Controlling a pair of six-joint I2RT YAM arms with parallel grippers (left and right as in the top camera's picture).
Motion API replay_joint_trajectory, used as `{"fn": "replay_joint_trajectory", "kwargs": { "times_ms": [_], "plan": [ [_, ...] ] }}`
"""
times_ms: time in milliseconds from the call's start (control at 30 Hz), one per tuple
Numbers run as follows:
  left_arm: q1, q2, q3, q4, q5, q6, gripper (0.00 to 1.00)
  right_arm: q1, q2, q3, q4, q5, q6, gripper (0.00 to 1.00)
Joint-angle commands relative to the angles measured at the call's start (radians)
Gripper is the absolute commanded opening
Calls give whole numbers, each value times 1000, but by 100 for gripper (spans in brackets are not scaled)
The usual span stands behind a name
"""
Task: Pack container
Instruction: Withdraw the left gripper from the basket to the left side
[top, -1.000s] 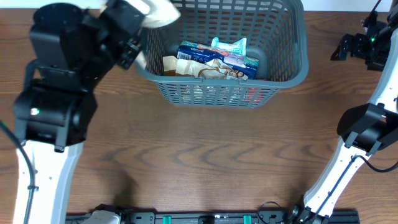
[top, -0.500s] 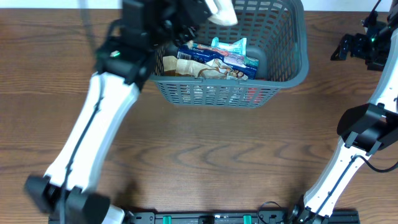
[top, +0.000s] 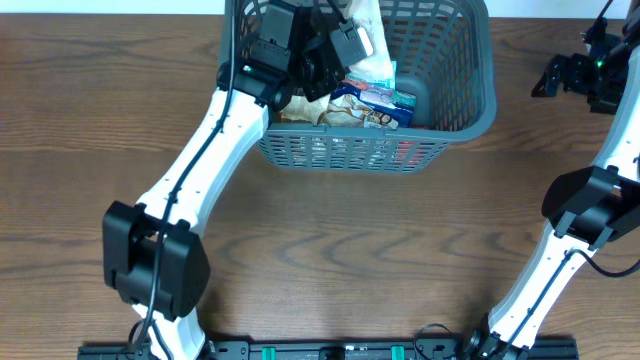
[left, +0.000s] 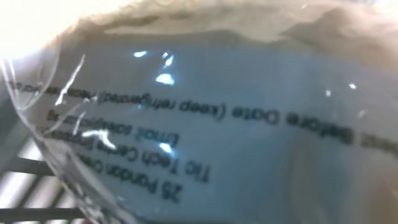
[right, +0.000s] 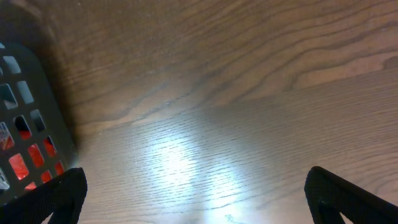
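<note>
Overhead view: the left arm reaches across the wooden surface (top: 330, 260) and over the container (top: 480, 95), a dark grey lattice basket.
Left pincer (top: 338, 42): apparently closed on a clear-wrapped pale packet (top: 368, 28). The wrapper fills the left wrist view and hides the fingers.
Key relation: the container's floor lies straight below the left pincer. The packet hangs inside the line of the rim and above the load. Whether it touches anything beneath cannot be told.
Long axis: the container runs left to right below the pincer. The packet's print runs across the wrist view, so it probably lies crosswise to the pincer.
Load below: blue-and-white packets (top: 378, 97) lie under the pincer and just to its right. A brown packet (top: 300, 108) sits to its left, toward the near wall. Something red (top: 405, 152) shows through the slots.
Room: bare floor shows to the pincer's right, toward the far wall. That looks like too little space to set the packet down flat.
Right pincer (right: 196, 205): fingers spread wide and empty over bare surface. The container's corner is off to its left, well apart from the work.
Nearer arm: the left, already above the container.
Next move, as judged: lower slightly and let go. The slick wrapper may cling or slide onto the stacked packets.
</note>
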Motion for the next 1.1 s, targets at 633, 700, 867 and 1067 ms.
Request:
{"fn": "replay_joint_trajectory", "kwargs": {
  "times_ms": [633,700,867,1067],
  "plan": [
    [-4,6,14,-73,13,-74,69,0,-15,5,-3,-12,-7,99],
    [-4,-34,14,-72,-16,-90,69,0,-15,5,-3,-12,-7,99],
    [-1,-145,14,-74,-146,-119,76,0,-15,5,-3,-18,3,99],
    [45,-288,14,-81,-259,-240,80,0,-15,5,-3,-83,11,99]
  ]
}}
